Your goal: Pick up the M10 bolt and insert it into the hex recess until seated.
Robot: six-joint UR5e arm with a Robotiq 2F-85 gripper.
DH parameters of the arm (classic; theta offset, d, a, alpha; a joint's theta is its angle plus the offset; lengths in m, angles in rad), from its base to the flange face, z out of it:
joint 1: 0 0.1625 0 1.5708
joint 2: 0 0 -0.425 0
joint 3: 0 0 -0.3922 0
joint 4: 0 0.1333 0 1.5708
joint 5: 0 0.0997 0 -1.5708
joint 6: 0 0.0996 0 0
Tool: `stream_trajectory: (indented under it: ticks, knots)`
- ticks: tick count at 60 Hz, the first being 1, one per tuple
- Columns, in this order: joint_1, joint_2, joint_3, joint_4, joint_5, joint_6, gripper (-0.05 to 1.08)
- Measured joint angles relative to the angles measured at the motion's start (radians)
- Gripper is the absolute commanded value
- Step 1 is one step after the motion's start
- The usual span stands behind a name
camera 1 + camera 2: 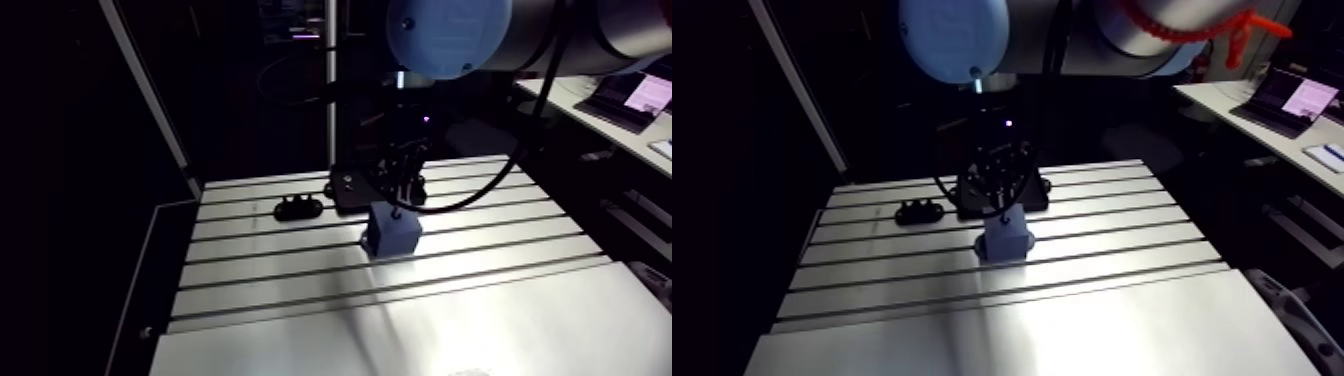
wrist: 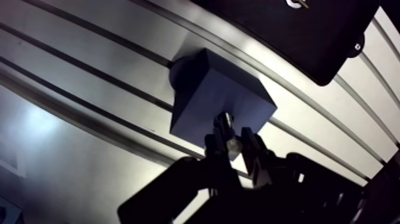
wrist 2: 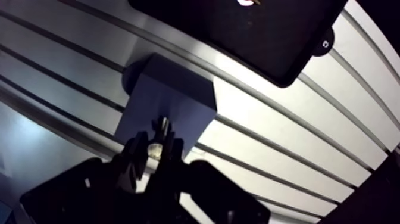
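1. Nearest the wrist camera, the gripper (image 2: 230, 144) had its two fingers (image 2: 212, 148) clamped on the M10 bolt (image 2: 224, 124). The fingers stood slightly apart with the bolt pressed between them, so the pick-up was judged complete.
2. The bolt projected ahead of the fingertips, and its free end pointed at the blue-grey block (image 2: 214, 89). In the wrist view this end overlapped the middle of the block.
3. The pictures did not show whether the end touched the block or had entered it. The hex recess itself could not be made out on any visible face.
4. In the arm view, the gripper hung directly over the block, close above its top. Alignment therefore appeared to be in hand.
5. The block rested on the slotted worktop (image 2: 71, 80), across one of its grooves.
6. Two things lay beyond the block, both apart from it: a black plate (image 2: 297, 36) and, in the arm view, a small black fixture (image 1: 298, 208) to one side.
7. Judged progress: grasp and carry were done. Still to do were the descent into the recess, the turning or settling of the hex until seated, and the release.
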Motion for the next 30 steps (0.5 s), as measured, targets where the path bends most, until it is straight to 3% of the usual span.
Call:
stream_trajectory:
  ticks: [30]
  knots:
    - [0.000,-0.001,0.002,0.001,0.000,-0.004,0.78]
